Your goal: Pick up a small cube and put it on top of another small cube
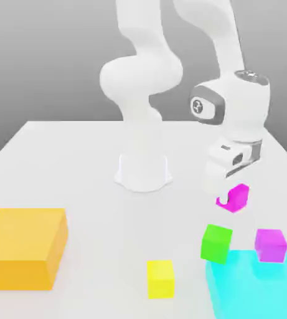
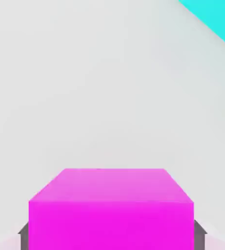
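The small cube [image 1: 233,197], bright magenta and glossy, sits between the fingers of my gripper [image 1: 228,189] at the exterior view's right, just past the green cube [image 1: 216,242]. The gripper is shut on it. In the hand view the same magenta cube [image 2: 110,207] lies close to the camera, with a grey fingertip [image 2: 22,237] pressed against each side. Whether the cube rests on the table or hangs just above it I cannot tell. A more purple cube [image 1: 271,244] stands to the right of the green one.
A yellow cube [image 1: 160,278] lies near the table's front edge. A flat cyan block [image 1: 251,286] fills the front right corner, also seen as cyan block [image 2: 214,19] in the hand view. A large orange block [image 1: 24,246] sits front left. The arm's white base [image 1: 143,169] stands mid-table.
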`<state>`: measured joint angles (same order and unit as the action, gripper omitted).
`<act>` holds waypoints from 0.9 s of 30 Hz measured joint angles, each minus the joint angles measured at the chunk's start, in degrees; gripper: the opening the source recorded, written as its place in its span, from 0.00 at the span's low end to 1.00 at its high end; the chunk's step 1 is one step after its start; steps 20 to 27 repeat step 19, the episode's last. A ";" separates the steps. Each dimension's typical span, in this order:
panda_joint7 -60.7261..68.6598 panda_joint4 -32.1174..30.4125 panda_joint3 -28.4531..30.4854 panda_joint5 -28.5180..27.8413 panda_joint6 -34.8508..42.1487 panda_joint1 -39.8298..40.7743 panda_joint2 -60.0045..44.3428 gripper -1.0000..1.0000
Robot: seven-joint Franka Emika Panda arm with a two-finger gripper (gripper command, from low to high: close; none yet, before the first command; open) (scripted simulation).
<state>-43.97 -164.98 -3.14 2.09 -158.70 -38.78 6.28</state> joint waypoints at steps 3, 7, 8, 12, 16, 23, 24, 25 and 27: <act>1.22 6.16 1.36 -0.43 5.33 0.93 -0.82 0.00; 2.86 14.48 2.91 -1.11 12.52 2.94 -1.97 0.00; 3.27 16.56 3.25 -1.29 14.32 3.49 -2.26 0.00; 4.37 22.18 4.02 -1.92 16.94 5.10 -5.25 0.00; 4.50 21.71 3.56 -1.91 11.16 5.45 -10.57 1.00; 4.50 21.71 3.56 -1.92 11.16 5.45 -10.57 1.00; 4.50 21.71 3.56 -1.92 11.16 5.45 -10.57 1.00; 4.50 21.71 3.56 -1.92 11.16 5.45 -10.57 1.00; 4.50 21.71 3.56 -1.92 11.16 5.45 -10.57 1.00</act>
